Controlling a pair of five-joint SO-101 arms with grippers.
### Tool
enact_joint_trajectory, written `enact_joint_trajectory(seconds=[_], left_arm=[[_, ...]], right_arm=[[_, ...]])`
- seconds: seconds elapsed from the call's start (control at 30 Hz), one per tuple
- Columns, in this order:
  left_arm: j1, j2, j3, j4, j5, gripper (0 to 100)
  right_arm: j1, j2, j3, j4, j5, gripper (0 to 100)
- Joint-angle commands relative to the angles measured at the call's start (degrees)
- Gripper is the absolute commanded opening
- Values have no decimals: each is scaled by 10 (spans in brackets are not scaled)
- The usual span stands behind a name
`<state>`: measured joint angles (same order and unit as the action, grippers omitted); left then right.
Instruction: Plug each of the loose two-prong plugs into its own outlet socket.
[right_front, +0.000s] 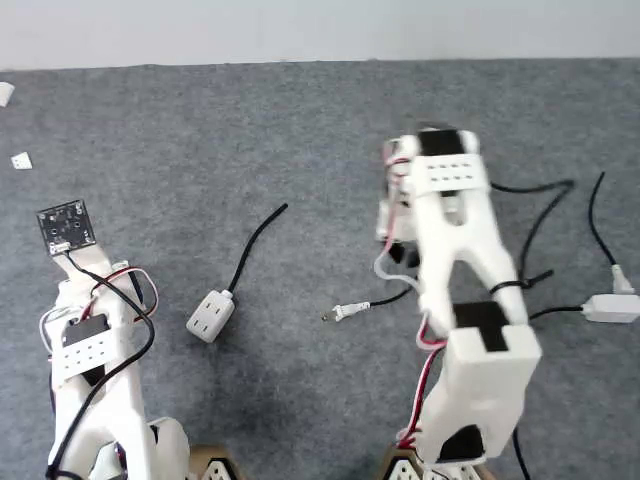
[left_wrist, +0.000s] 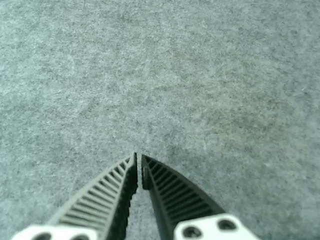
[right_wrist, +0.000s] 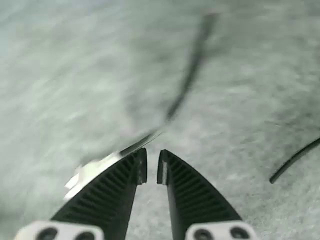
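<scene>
Lying loose mid-desk, prongs toward the socket (right_front: 210, 316) but apart from it, the plug (right_front: 347, 312) looks ready for pickup; my left gripper (left_wrist: 139, 160) is closed on nothing, my right gripper (right_wrist: 152, 167) barely parted, empty.

A grey felt-like cloth (right_front: 300, 120) covers the table, matt, with a rough, fuzzy nap. The white outlet block (right_front: 210, 316) looks like smooth plastic, faintly glossy; its thin black cable (right_front: 252, 245) has a smooth sheath. The white two-prong plug (right_front: 350, 311) is plastic with metal prongs. The left gripper (left_wrist: 139, 157) and right gripper (right_wrist: 152, 162) have dull black ribbed plastic fingers.
</scene>
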<state>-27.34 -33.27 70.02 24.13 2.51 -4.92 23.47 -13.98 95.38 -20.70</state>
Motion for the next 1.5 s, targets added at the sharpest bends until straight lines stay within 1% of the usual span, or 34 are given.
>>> enact_joint_trajectory(seconds=[0.0, 0.1, 0.17, 0.4, 0.63, 0.9, 0.97, 1.1, 1.2, 1.27, 1.47], left_arm=[[1, -11, -1, -16, -3, 15], [1, -11, -1, -16, -3, 15], [1, -11, -1, -16, -3, 15], [1, -11, -1, -16, -3, 15], [1, -11, -1, -16, -3, 15], [1, -11, -1, -15, -3, 15], [1, -11, -1, -15, -3, 15], [1, -11, -1, -15, -3, 15], [1, -11, -1, -15, -3, 15], [1, -11, -1, -15, -3, 15], [1, -11, -1, -15, -3, 15]], right_arm=[[49, 19, 18, -43, -4, 89], [59, 53, 25, -62, 12, 140], [57, 69, 24, -73, 18, 151], [52, 67, 10, -79, 12, 151], [49, 73, 11, -135, -26, 150], [28, 110, 10, -184, -24, 148], [28, 115, 10, -193, -24, 121], [29, 116, 10, -196, -23, 4], [31, 117, 10, -194, -24, 20], [32, 117, 10, -191, -24, 7], [30, 104, 4, -156, -23, 9]])
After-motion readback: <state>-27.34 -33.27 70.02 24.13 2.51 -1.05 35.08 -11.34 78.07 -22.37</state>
